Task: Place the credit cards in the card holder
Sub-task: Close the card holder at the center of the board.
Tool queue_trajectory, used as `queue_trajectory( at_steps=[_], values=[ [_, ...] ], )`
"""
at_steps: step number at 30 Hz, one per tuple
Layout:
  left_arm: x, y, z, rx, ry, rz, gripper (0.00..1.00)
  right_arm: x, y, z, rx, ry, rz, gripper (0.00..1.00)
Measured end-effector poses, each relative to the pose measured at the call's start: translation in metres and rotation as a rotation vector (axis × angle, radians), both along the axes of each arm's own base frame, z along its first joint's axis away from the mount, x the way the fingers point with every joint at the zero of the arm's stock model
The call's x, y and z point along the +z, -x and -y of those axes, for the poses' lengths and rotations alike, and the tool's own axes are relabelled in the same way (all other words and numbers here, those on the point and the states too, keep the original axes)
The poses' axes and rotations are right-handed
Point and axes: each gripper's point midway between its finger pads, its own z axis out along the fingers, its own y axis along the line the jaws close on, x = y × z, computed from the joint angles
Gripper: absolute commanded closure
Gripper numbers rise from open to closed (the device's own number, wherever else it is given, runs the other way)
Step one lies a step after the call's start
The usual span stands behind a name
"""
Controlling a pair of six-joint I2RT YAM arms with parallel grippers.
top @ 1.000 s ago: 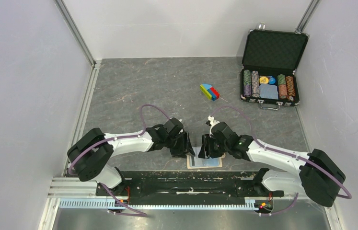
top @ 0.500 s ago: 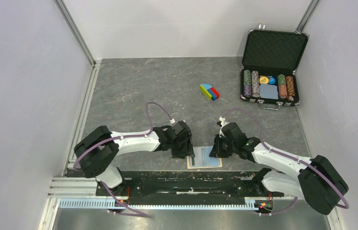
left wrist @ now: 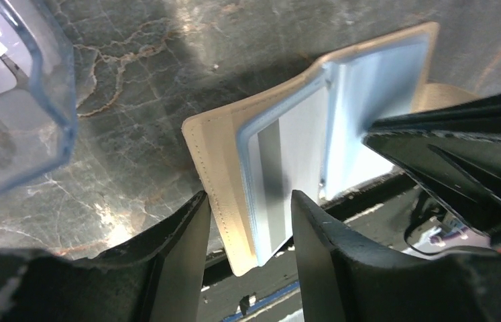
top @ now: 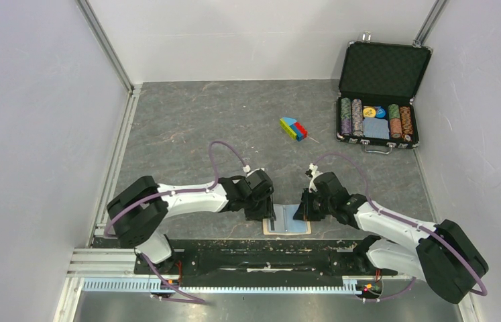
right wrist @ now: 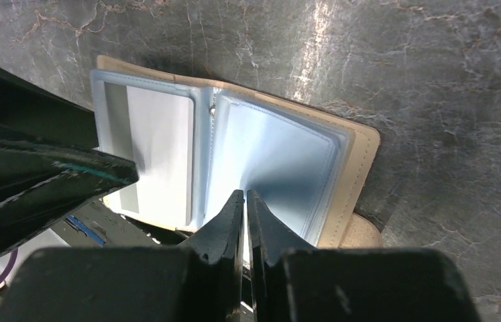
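Note:
The tan card holder point(top: 289, 226) lies open at the table's near edge, its blue-white pocket panels up. In the left wrist view the card holder point(left wrist: 217, 168) has a pale credit card point(left wrist: 294, 144) with a grey stripe in its left pocket; the card also shows in the right wrist view point(right wrist: 160, 151). I cannot make out a second card. My left gripper point(left wrist: 247, 201) is open, its jaws straddling the holder's left edge. My right gripper point(right wrist: 244, 196) is shut, its tips on the right pocket panel point(right wrist: 281, 154). In the top view the left gripper point(top: 269, 215) and right gripper point(top: 299, 212) flank the holder.
An open black poker-chip case point(top: 378, 100) stands at the back right. A small multicoloured block point(top: 293, 128) lies mid-table. A black rail point(top: 254, 258) runs just in front of the holder. A clear blue-edged piece point(left wrist: 13, 100) shows at the left wrist view's top left.
The two grippers, close together over the holder a second ago, have drawn apart. The right one moved right, the left one shifted slightly right, and more of the holder's inside shows.

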Motion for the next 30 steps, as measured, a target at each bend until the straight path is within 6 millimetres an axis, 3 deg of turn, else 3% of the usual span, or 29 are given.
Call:
queue_trajectory(
  at_steps=[8, 20, 26, 28, 30],
  values=[
    [0.029, -0.002, 0.011, -0.012, 0.087, 0.032, 0.47, 0.001, 0.000, -0.002, 0.007, -0.012, 0.001, 0.93],
    [0.014, 0.008, 0.031, -0.065, 0.101, -0.025, 0.58, 0.001, 0.003, -0.006, 0.015, -0.043, -0.007, 0.93],
    [0.025, 0.006, 0.043, -0.084, 0.141, -0.020, 0.91, 0.001, 0.005, -0.007, 0.016, -0.060, -0.019, 0.91],
    [0.027, 0.005, 0.044, -0.101, 0.121, -0.018, 0.98, 0.001, 0.005, -0.007, 0.016, -0.063, -0.021, 0.89],
    [0.027, 0.003, 0.045, -0.125, 0.088, -0.018, 0.98, 0.002, 0.005, -0.007, 0.011, -0.063, -0.022, 0.86]
  ],
)
